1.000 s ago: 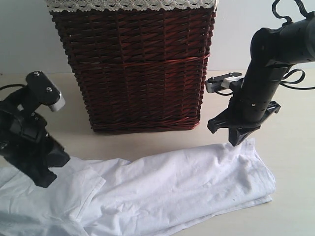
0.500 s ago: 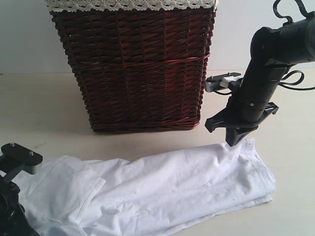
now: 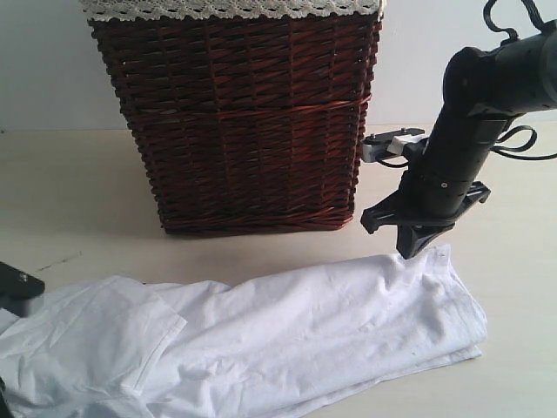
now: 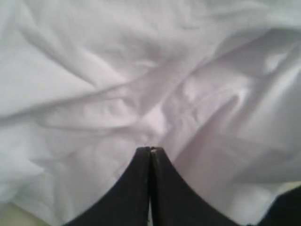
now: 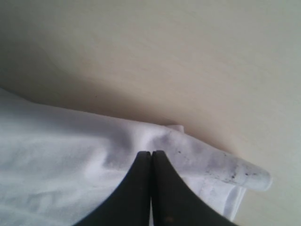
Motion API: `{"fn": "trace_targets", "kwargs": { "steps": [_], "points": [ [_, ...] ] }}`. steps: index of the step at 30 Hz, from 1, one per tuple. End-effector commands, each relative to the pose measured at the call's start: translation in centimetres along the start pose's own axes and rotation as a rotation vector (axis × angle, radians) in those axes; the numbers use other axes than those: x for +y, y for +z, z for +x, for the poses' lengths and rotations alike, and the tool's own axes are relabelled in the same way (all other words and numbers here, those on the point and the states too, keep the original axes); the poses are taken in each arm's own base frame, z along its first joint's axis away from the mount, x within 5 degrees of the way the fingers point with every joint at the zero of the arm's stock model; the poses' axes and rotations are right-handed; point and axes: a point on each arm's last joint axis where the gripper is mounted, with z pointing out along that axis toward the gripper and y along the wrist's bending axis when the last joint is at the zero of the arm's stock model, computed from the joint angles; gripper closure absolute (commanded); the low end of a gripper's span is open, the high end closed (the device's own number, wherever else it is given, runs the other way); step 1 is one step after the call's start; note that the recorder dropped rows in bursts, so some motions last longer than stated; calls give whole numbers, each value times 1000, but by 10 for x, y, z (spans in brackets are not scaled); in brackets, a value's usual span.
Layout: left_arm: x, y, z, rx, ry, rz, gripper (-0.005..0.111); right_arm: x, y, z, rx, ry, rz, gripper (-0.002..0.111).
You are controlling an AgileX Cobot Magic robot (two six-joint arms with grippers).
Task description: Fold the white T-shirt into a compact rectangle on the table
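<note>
The white T-shirt (image 3: 287,331) lies rumpled and stretched out along the front of the table (image 3: 78,192). No red patch or orange tag shows. My right gripper (image 3: 411,252) points down at the shirt's far right corner, where the cloth rises to its tips. In the right wrist view the right gripper (image 5: 151,152) has its jaws together on the shirt (image 5: 51,155) beside a speckled hem. In the left wrist view my left gripper (image 4: 150,149) is shut, and creases of the shirt (image 4: 117,70) run into its tips. Its tips are out of the exterior view.
A tall brown wicker basket (image 3: 244,122) with a white lace-trimmed liner (image 3: 226,9) stands just behind the shirt. Part of the left arm's mount (image 3: 17,292) shows at the left edge. Bare table (image 5: 188,56) lies beyond the shirt's right corner.
The left arm has dropped down and left, almost out of the exterior view. The right arm has barely moved. The shirt lies much as before.
</note>
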Motion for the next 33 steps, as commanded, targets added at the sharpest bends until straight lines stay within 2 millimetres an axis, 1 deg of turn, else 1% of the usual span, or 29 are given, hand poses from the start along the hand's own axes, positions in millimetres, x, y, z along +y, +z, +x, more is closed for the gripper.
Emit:
{"fn": "trace_targets", "kwargs": {
  "steps": [1,3,5,7,8,10,12,14,16,17,20,22,24,25,27,28,30,31,32,33],
  "points": [
    [18,-10,-4,-188,-151,-216,107,0,-4,0,-19,-3,-4,108],
    [32,-3,1,-190,-290,-335,107,0,-4,0,-19,-3,-4,108],
    [41,11,9,-130,-334,-391,107,0,-4,0,-19,-3,-4,108],
    [44,23,13,-70,-384,-359,107,0,-4,0,-21,-3,-3,108],
    [44,25,10,-57,-394,-337,107,0,-4,0,-21,-2,-5,108],
    [40,30,7,-1,-336,-280,107,1,-4,0,-22,-5,-8,108],
    [36,35,9,72,-310,-237,107,1,-4,0,-22,-8,-8,108],
    [35,38,14,144,-309,-232,107,1,-4,0,-23,-4,-13,108],
    [35,36,16,182,-312,-239,107,1,-4,0,-24,-2,-16,108],
    [36,33,14,167,-314,-241,107,1,-4,0,-24,-2,-16,108],
    [36,17,7,26,-310,-249,107,1,-4,0,-22,-4,-16,108],
    [37,2,6,-81,-315,-264,107,1,-4,0,-22,-11,-16,108],
    [42,-10,9,-169,-371,-274,106,1,-4,0,-22,-12,-16,108],
    [45,-14,10,-202,-401,-273,102,1,-4,0,-22,-11,-18,108],
    [54,-18,14,-237,-476,-266,90,2,-4,0,-23,-14,-20,108],
    [59,-19,16,-243,-519,-259,80,2,-4,0,-24,-17,-24,108],
    [68,-16,20,-224,-590,-223,56,3,-4,-1,-28,-16,-31,108],
    [70,-13,21,-224,-630,-181,47,3,-4,-1,-29,-16,-35,108],
    [71,-11,20,-229,-660,-130,46,3,-4,-1,-31,-16,-34,108],
    [71,-8,17,-232,-657,-74,48,3,-4,-1,-31,-16,-34,108]
  ]
}}
